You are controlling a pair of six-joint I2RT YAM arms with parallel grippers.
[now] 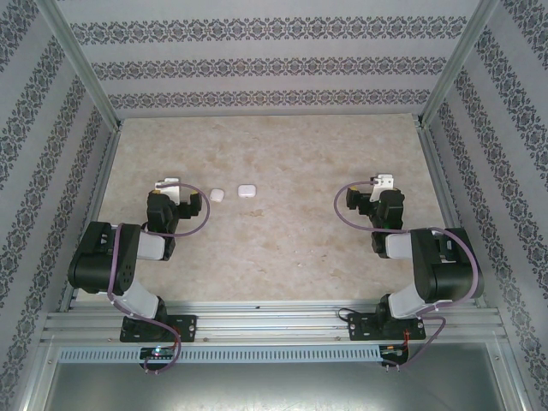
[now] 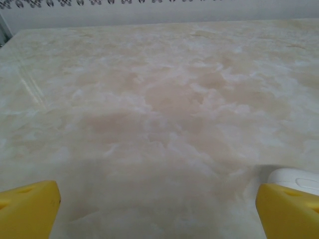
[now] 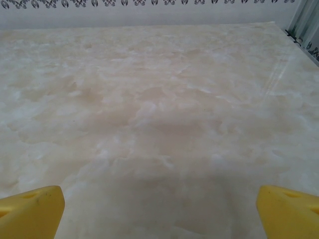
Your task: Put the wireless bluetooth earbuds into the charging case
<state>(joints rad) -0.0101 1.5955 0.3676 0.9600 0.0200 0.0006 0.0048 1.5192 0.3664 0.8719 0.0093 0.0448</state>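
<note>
Your left tool [image 2: 158, 211] and right tool [image 3: 159, 211] both stand spread wide, gripping nothing. On the marbled surface [image 1: 282, 248], one white case [image 1: 217, 194] lies just right of your left tool, with a second case [image 1: 247, 190] near it. Contents too small to tell.

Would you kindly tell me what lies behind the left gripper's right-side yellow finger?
A white rounded case peeks out behind that finger, resting on the table. The finger covers its near part, so whether it is open cannot be seen.

Patterned wallpaper walls [image 1: 257, 64] enclose a beige, seemingly marbled table [image 1: 282, 248].
</note>
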